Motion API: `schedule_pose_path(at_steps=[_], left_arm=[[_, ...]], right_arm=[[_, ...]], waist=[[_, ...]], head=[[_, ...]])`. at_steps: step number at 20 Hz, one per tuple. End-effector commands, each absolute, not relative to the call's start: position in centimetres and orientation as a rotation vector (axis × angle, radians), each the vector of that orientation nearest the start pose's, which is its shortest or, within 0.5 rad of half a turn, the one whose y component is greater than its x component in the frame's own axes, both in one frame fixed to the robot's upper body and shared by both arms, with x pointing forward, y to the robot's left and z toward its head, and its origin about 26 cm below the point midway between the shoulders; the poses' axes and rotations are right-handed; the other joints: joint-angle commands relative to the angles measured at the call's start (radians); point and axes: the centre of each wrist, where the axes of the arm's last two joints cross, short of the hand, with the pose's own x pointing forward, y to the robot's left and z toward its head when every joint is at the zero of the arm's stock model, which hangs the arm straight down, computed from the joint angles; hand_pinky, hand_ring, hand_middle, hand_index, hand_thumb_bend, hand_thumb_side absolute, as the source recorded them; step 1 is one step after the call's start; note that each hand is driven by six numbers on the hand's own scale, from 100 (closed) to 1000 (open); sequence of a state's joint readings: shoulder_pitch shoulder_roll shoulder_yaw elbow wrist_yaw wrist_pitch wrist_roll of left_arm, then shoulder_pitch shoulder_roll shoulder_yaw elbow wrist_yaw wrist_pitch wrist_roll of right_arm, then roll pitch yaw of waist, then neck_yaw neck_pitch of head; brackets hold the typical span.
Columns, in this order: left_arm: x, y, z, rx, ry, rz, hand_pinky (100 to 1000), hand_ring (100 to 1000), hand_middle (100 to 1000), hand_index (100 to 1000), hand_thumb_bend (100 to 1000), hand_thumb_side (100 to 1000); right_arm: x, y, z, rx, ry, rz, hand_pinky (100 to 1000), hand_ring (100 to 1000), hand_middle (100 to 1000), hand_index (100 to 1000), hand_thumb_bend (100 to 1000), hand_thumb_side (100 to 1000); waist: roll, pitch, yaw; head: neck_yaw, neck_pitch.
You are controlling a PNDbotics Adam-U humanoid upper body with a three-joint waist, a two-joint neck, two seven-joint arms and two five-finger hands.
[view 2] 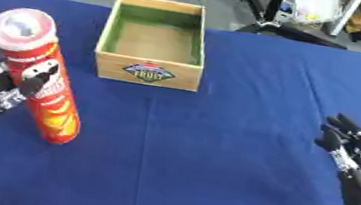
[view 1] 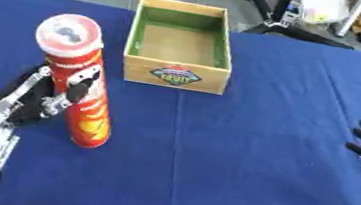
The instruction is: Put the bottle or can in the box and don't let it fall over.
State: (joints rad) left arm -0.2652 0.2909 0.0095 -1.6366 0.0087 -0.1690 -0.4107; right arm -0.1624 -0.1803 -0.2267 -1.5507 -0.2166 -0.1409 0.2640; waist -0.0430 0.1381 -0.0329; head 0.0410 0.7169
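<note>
Blue cloth covers the surface (view 1: 244, 174) from edge to edge, and beyond its far edge lies grey floor with dark chair legs and some clutter.

On the left side of the surface a tall red can (view 1: 77, 80) stands upright, its white lid facing up and yellow and orange print toward its base. The left hand (view 1: 43, 98) is at the can's left side, the arm coming up from the near left corner. Its thumb lies across the front of the can about halfway up, and its fingers go round the far left side, so the hand is clamped on the can. The can's base rests on the cloth.

Just to the right of the can and farther away sits a wooden box (view 1: 175, 76), open at the top, with green inner walls, a bare wooden floor and a coloured label on its near face. Can and box are apart.

Well away at the near right edge, the right hand (view 2: 350, 148) hovers above the cloth with its fingers spread and straight, holding nothing.
</note>
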Motion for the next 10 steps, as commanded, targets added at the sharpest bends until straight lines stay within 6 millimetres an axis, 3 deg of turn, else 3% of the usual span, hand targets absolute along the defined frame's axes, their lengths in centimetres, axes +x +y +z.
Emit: schedule_pose_path(at_steps=[1,10], left_arm=[[33.86,28.57,10.94,-0.064,-1.969,-0.74,757,962,981,1000,470,581],[33.78,28.64,10.95,-0.045,-1.973,-0.76,615,840,893,1000,350,551]], right_arm=[[31.51,-33.42,5.25,0.074,-1.908,0.085,803,895,845,906,548,437],[31.5,-33.42,5.23,0.075,-1.908,0.083,803,895,845,906,548,436]], waist=[[0.002,-0.015,-0.001],[0.001,-0.016,0.0]], head=[[-0.003,-0.013],[-0.005,-0.015]])
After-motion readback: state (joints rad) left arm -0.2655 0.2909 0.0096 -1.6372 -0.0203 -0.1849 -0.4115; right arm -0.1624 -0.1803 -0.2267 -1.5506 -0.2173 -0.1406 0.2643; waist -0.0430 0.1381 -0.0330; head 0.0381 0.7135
